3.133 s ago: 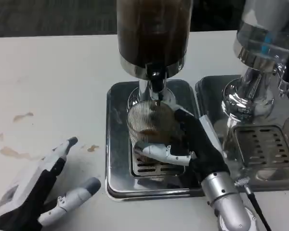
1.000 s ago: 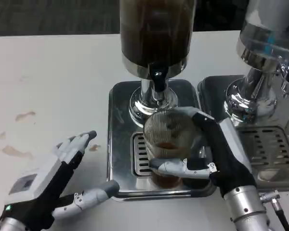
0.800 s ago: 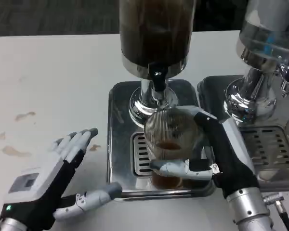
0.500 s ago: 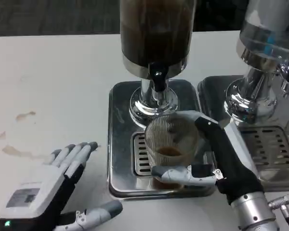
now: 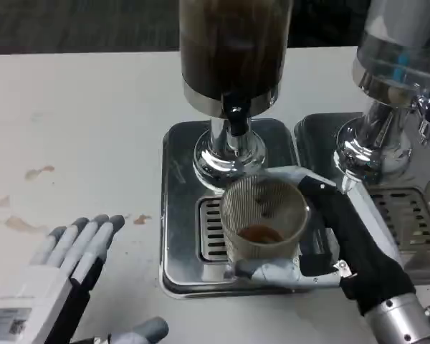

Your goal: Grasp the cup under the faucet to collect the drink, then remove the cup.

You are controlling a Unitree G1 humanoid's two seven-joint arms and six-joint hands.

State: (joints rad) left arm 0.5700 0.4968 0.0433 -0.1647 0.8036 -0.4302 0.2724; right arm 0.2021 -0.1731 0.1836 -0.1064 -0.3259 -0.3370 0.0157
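Cup (image 5: 264, 215): clear glass, fine vertical ribbing, showing a brown pool of drink at the bottom. Right hand (image 5: 344, 247) gripping it: black palm, white back, pale grey fingers. Left hand (image 5: 54, 283): white back carrying a small grey label, black sides, grey fingertips. Table (image 5: 86, 122): white, showing a few tan stains. Drip tray (image 5: 179, 215): shining silver with a dark slotted grate. Dispenser (image 5: 233, 50): glass tank holding dark brown liquid, chrome base, black faucet (image 5: 235, 118). Second dispenser (image 5: 398, 50): clear, chrome-based, with a blue glint.
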